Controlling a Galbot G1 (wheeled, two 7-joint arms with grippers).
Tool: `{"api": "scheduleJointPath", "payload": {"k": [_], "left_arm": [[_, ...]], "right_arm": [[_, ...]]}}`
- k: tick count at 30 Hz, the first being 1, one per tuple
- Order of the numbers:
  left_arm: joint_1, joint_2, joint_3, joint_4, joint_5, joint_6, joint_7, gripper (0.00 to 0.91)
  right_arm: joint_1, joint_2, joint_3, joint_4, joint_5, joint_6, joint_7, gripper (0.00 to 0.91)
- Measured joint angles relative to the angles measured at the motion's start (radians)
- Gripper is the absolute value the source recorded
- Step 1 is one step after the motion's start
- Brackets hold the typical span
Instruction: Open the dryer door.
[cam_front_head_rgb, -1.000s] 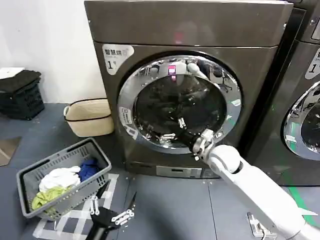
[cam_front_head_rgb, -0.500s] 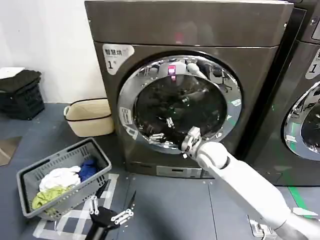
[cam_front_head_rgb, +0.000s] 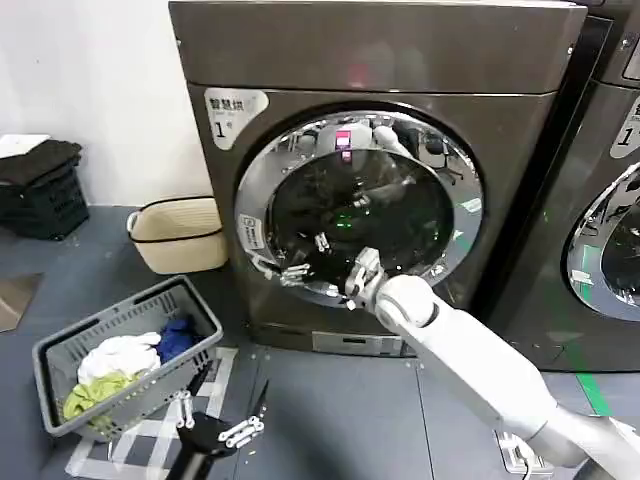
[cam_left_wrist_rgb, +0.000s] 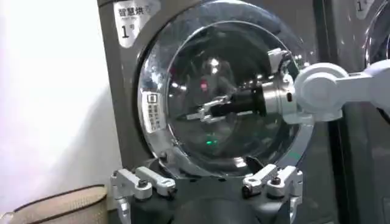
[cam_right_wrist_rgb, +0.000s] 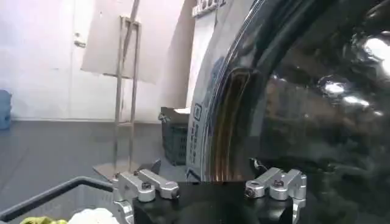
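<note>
The dryer (cam_front_head_rgb: 370, 50) is a dark metallic front loader with a white "1" sticker. Its round dryer door (cam_front_head_rgb: 252, 195) has a chrome rim and dark glass, and looks to lie against the front panel. My right arm reaches up from the lower right. My right gripper (cam_front_head_rgb: 300, 258) is open just in front of the lower-left part of the glass, near the rim. The left wrist view shows the right gripper (cam_left_wrist_rgb: 210, 111) before the door (cam_left_wrist_rgb: 152, 79). In the right wrist view its open gripper (cam_right_wrist_rgb: 210, 185) faces the rim (cam_right_wrist_rgb: 210, 91) edge-on. My left gripper (cam_front_head_rgb: 215, 425) is held open and level, facing the dryer door.
A grey basket (cam_front_head_rgb: 60, 345) holding clothes stands on the floor at the left, over white tape marks. A beige basket (cam_front_head_rgb: 180, 232) sits beside the dryer and a black crate (cam_front_head_rgb: 40, 185) by the wall. A second machine (cam_front_head_rgb: 610, 200) stands on the right.
My right gripper has slid leftward across the door glass, from its lower middle to near the lower-left rim. The left gripper has barely moved.
</note>
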Motion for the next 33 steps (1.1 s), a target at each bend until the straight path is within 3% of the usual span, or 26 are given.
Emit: {"api": "scheduleJointPath", "payload": {"k": [17, 33], "left_arm": [[0.002, 0.000, 0.000, -0.001, -0.002, -0.001, 0.000, 0.907], [-0.002, 0.001, -0.006, -0.001, -0.009, -0.001, 0.000, 0.907]], "right_arm": [[0.039, 0.092, -0.027, -0.090, -0.007, 0.003, -0.006, 0.907], [0.059, 0.120, -0.048, -0.112, -0.006, 0.004, -0.053, 0.907]]}}
